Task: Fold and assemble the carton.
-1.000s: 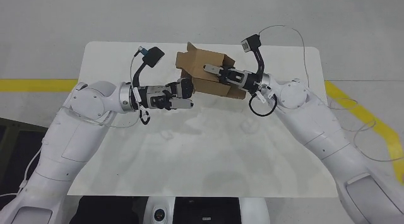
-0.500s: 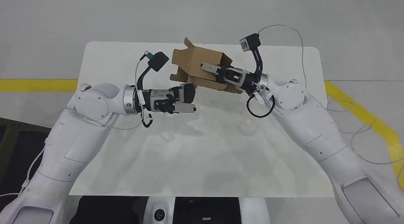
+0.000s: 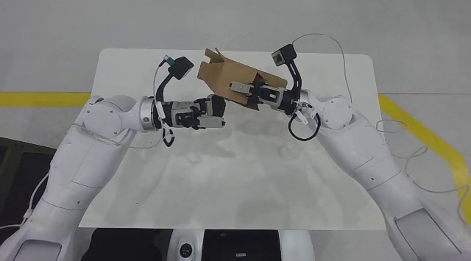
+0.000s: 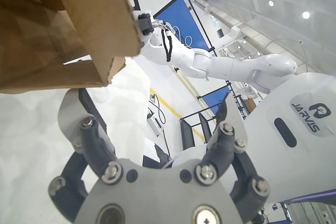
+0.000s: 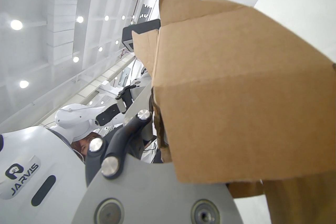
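Over the last second I see the carton (image 3: 221, 77) swung by the right gripper (image 3: 237, 87): it lay roughly level and square to the counter (image 3: 221, 180) edge, and it now sits slanted, its flapped end turned further toward the far left. The left gripper (image 3: 215, 110) dipped toward me and came back, ending about where it began, just short of the carton's near lower corner. I judge this to be a re-presentation step: the flapped end is being offered to the free arm for folding, and no flap is closed yet. The right fingers are clamped on a carton wall, one finger lying along the top panel. The left fingers (image 4: 223, 109) are spread with nothing between them. The carton is held over the far middle of the counter, between the two arms (apparently clear of the surface, though I cannot confirm the gap). Its long axis runs from far left to near right in the top view, with the open flaps pointing far left, away from the right wrist
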`<act>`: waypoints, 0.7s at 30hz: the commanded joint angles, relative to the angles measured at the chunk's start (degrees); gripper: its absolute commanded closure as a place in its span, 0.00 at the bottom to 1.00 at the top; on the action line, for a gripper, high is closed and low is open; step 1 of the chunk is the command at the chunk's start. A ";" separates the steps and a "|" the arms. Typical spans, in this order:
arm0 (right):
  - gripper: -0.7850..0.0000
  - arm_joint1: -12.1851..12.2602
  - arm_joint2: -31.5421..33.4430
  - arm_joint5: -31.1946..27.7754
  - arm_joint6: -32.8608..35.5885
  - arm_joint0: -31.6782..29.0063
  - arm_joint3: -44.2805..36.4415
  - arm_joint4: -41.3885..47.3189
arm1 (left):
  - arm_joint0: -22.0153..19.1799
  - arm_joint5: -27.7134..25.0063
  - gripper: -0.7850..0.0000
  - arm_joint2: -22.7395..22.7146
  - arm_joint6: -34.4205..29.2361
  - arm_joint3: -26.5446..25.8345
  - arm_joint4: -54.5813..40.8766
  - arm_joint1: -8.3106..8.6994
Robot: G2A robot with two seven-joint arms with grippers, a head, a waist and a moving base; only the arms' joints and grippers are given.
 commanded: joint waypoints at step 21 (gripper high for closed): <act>1.00 -0.81 4.08 1.46 4.27 -0.08 2.24 -0.23 | 0.13 0.29 0.00 -1.72 -1.24 -0.08 -2.14 0.22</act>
